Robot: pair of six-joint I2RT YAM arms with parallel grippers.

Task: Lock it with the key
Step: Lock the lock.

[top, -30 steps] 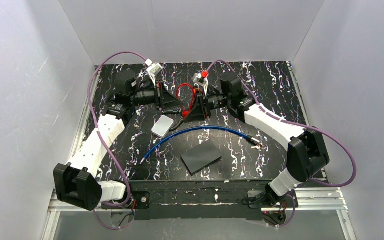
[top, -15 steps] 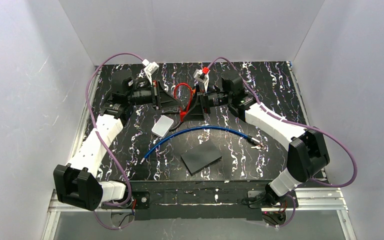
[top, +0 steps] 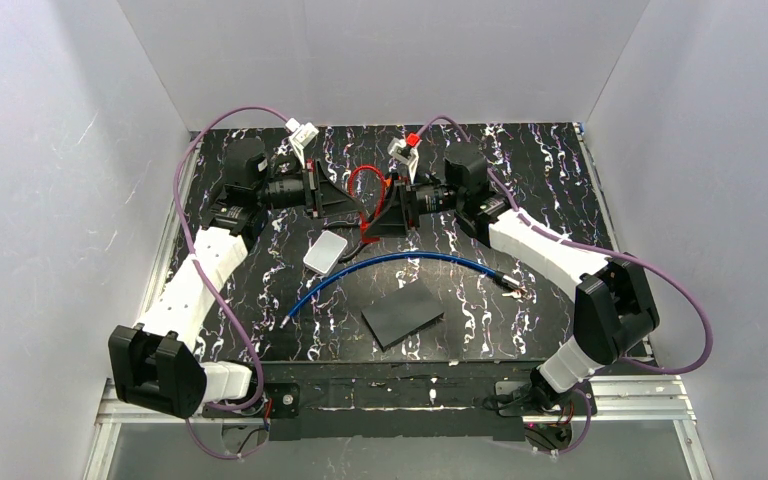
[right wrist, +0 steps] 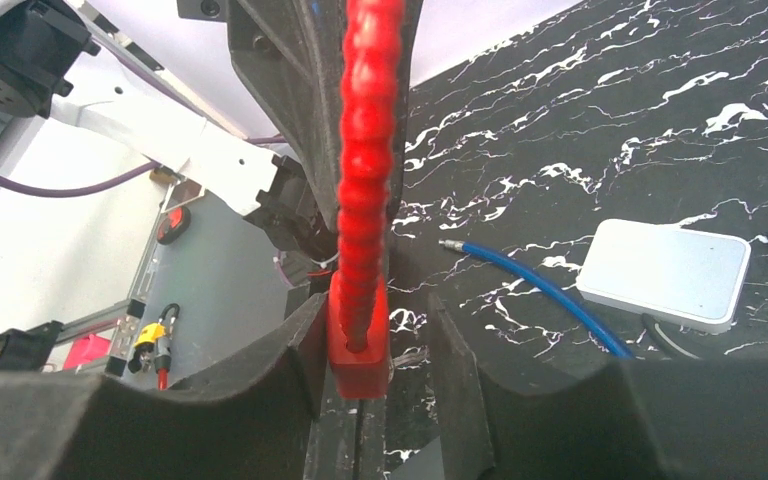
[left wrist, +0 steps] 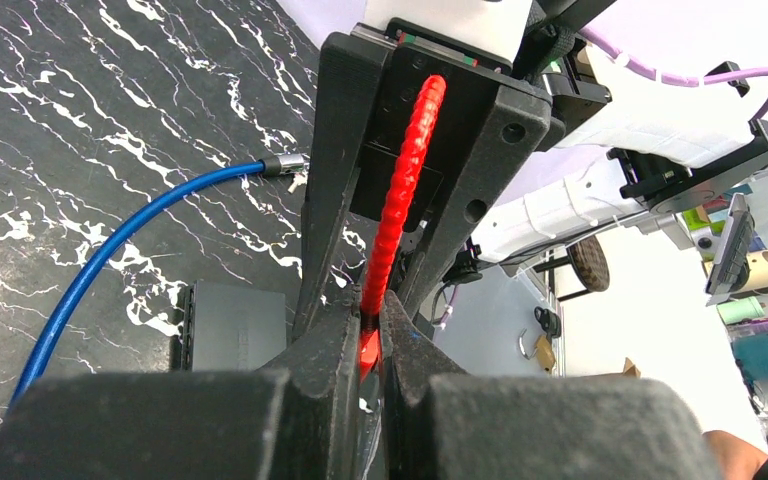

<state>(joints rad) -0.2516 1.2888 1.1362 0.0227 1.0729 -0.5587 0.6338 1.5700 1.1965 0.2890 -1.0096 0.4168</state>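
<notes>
Table (top: 520,190), black with white veining, seen from above: the left arm (top: 205,265) and right arm (top: 545,245) meet at the far middle around a red ribbed cable (top: 356,175). The lock (top: 410,256), a long blue cable, lies loose in an arc between a small white box (top: 325,252) and a flat black plate (top: 403,313).

Left wrist view: the left claw (left wrist: 370,320) is clenched on the red cable.

Right wrist view: the right claw (right wrist: 372,325) is released, with its fingers (right wrist: 290,360) on either side of the cable's red end block (right wrist: 358,360) and a gap on one side.
</notes>
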